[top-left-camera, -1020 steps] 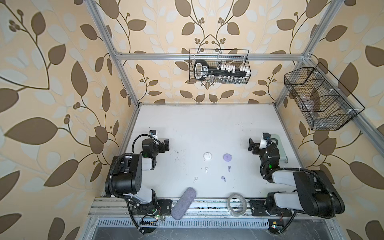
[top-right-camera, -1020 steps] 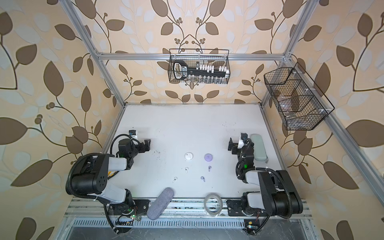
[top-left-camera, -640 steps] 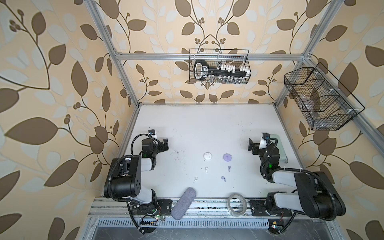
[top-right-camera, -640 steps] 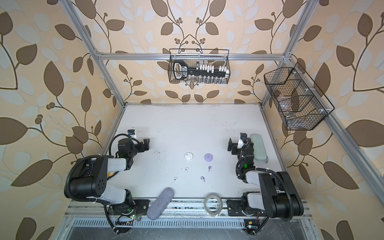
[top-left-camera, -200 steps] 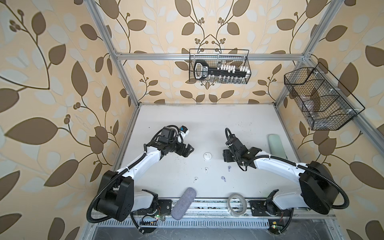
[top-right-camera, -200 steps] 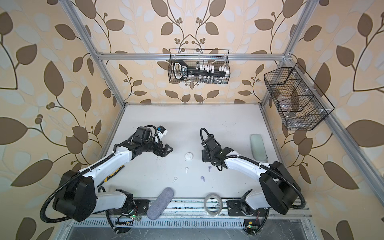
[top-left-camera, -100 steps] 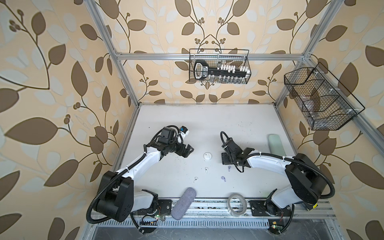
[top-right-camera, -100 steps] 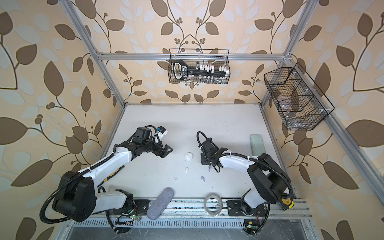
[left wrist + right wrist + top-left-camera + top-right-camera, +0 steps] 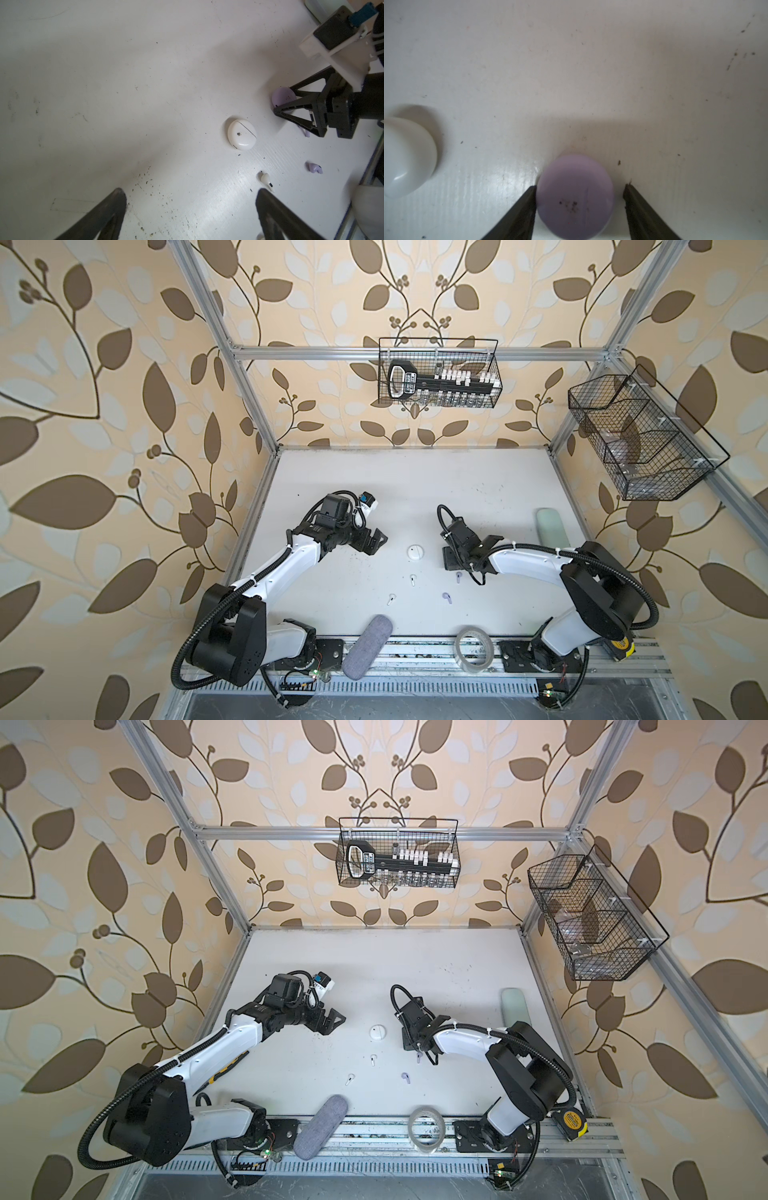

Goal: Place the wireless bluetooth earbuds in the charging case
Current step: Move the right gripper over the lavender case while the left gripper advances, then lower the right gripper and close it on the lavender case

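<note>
Top views: left gripper (image 9: 372,542) spread wide, holding nothing, over the worktop (image 9: 415,489) left of the white case (image 9: 415,552) mid-worktop. Right gripper (image 9: 451,561) is down just right of that case. White earbuds (image 9: 412,580) and lilac earbuds (image 9: 446,596) lie loose toward the front edge.

Left wrist: lilac case (image 9: 282,97) sits between the right gripper's fingertips.

Right wrist: jaws straddle the lilac case, one finger touching it, the other just clear, no grip.

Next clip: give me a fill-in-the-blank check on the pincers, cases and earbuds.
1. The round case that the right pincer straddles is ___ in colour.
2. The left pincer stands ___, holding nothing.
3. Outside any case lie two white earbuds and ___ lilac earbuds.
Missing words: lilac; open; two.
</note>
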### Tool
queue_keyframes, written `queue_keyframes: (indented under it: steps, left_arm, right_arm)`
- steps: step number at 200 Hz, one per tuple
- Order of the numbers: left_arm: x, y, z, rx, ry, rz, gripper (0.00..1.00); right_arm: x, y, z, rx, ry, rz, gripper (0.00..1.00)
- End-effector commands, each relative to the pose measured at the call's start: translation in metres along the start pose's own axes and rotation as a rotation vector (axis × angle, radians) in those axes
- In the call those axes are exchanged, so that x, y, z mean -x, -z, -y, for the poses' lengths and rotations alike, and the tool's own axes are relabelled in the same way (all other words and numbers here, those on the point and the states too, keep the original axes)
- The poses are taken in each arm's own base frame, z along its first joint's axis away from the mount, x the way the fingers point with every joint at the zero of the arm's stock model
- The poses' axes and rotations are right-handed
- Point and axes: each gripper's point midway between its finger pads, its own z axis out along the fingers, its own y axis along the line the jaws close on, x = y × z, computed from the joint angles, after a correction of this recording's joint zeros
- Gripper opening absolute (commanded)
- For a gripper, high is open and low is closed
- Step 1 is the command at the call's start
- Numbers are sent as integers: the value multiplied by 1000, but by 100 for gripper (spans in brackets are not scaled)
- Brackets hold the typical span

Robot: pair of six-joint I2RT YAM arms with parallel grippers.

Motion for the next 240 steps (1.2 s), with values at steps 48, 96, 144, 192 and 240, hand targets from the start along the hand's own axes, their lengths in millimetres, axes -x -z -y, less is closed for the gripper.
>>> queue_keyframes:
  steps: [48, 96, 144, 192, 240]
  left_arm:
    - [5, 4, -2, 25, -22, 23, 99]
    - [5, 4, -4, 33, -18, 21, 99]
    - [4, 2, -10, 61, -14, 17, 99]
    - [4, 1, -11, 68, -10, 17, 99]
    - [6, 1, -17, 98, 5, 24, 99]
  right_arm:
    - [4, 0, -5, -64, 40, -9, 62]
    - [1, 1, -2, -86, 46, -24, 62]
    - [4, 1, -4, -89, 42, -31, 60]
    - [3, -4, -6, -85, 23, -51, 59]
    - [3, -6, -7, -77, 7, -58, 56]
